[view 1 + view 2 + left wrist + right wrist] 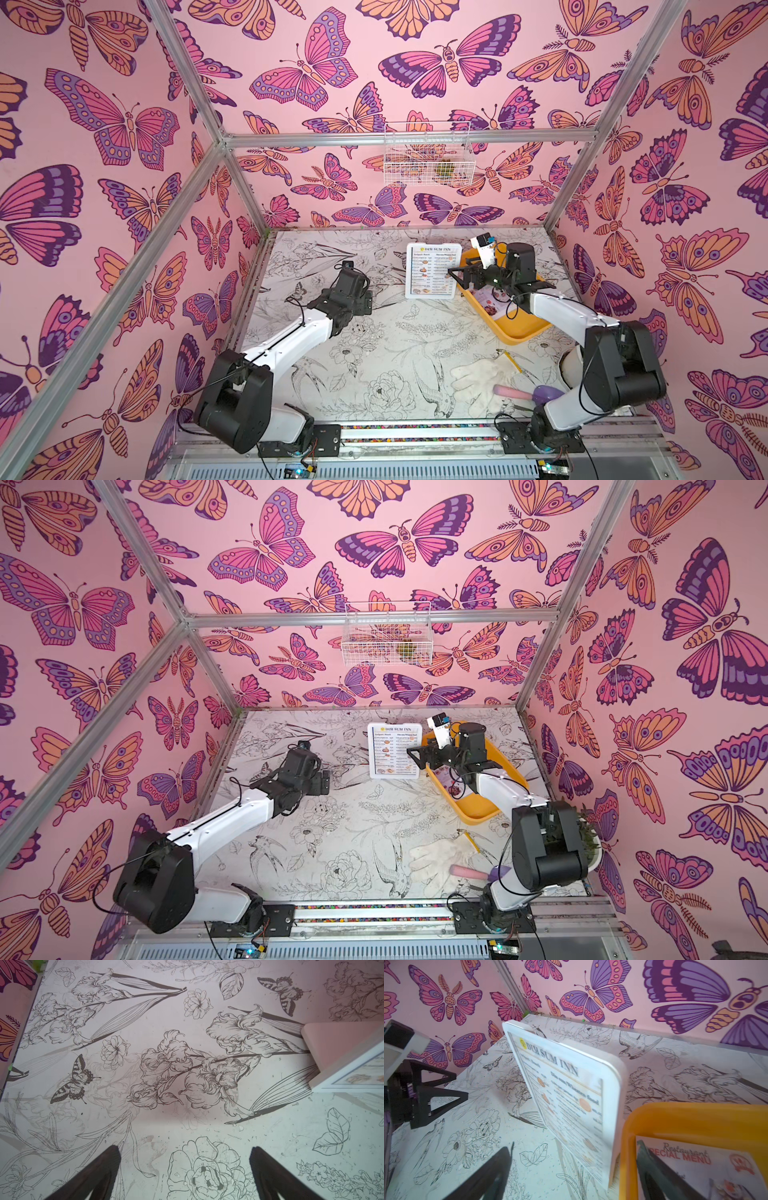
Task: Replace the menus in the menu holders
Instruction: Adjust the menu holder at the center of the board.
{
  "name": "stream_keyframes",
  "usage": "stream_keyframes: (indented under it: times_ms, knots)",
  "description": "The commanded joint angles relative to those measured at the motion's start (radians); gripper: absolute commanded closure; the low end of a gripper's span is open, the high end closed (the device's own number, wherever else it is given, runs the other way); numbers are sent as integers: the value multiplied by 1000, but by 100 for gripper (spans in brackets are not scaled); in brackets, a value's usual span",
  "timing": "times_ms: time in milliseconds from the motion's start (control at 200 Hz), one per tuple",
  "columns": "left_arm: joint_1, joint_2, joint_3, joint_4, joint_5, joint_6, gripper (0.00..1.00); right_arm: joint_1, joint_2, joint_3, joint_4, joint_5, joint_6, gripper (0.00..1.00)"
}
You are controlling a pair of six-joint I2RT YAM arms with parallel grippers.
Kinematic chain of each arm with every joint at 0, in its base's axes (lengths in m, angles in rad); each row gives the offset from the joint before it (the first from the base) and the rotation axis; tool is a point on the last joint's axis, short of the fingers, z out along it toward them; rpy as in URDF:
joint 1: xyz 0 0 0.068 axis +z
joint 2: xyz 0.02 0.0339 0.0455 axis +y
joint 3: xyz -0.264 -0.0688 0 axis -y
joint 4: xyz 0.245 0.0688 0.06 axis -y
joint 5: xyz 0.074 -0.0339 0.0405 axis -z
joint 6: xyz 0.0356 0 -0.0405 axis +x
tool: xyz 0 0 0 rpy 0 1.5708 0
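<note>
My right claw [459, 277] is spread wide and pinches nothing. Under one of its fingers [652, 1159] lies the pale paper sheet headed "SPECIAL MENU" [708, 1165], with orange-red letters, flat inside the yellow plastic tray [685, 1113]. The other finger hangs over the flower-printed table [483, 1093].

Just ahead of the claw, and between the two fingers as my wrist camera sees it, stands the white plastic menu holder [617, 1095] with rounded corners. Its side edge is turned toward me. It stands upright with a small lean, its long axis rises from the table, and it is just beside the tray's corner. Inside it sits the white paper sheet headed "DIM SUM INN" [566, 1093]. The claw looks near to the holder, but I see no touch.

My left claw [185, 1148] is also spread and empty. It hangs over bare table, well apart, on the far side of the holder from my right claw.

In my judgement the right claw is the nearer one, both to the holder and to the new sheet in the tray. The old sheet must leave first, and I expect it to slide along the holder's long axis. So the claw should come to the holder's top edge. Which edge is really open, I cannot tell.
</note>
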State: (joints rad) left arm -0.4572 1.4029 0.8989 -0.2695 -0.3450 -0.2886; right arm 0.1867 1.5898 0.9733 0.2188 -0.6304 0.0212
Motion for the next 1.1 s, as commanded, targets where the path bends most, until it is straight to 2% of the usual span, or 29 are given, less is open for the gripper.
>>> stream_keyframes:
  times_ms: [0, 125, 321, 741, 837, 952, 1097]
  knots:
    - [8, -14, 46, -34, -13, 31, 0, 13, 64, 59, 15, -29, -3, 5]
    - [14, -2, 75, -38, -52, 30, 0, 14, 122, 88, 75, -48, 39, 6]
    - [19, 0, 98, -45, -53, 85, 0, 32, 150, 103, 102, -86, 66, 9]
    - [21, 94, 227, -161, 49, 39, 0, 176, -62, -84, 42, -20, 67, 11]
    - [22, 108, 240, -162, 59, 31, 0, 194, -113, -125, 23, 29, 81, 10]
    - [23, 117, 251, -174, 65, 26, 0, 170, -179, -129, -115, 118, 41, 10]
    - [34, 111, 244, -180, 61, 27, 1, 116, -253, -30, -341, 174, -12, 11]
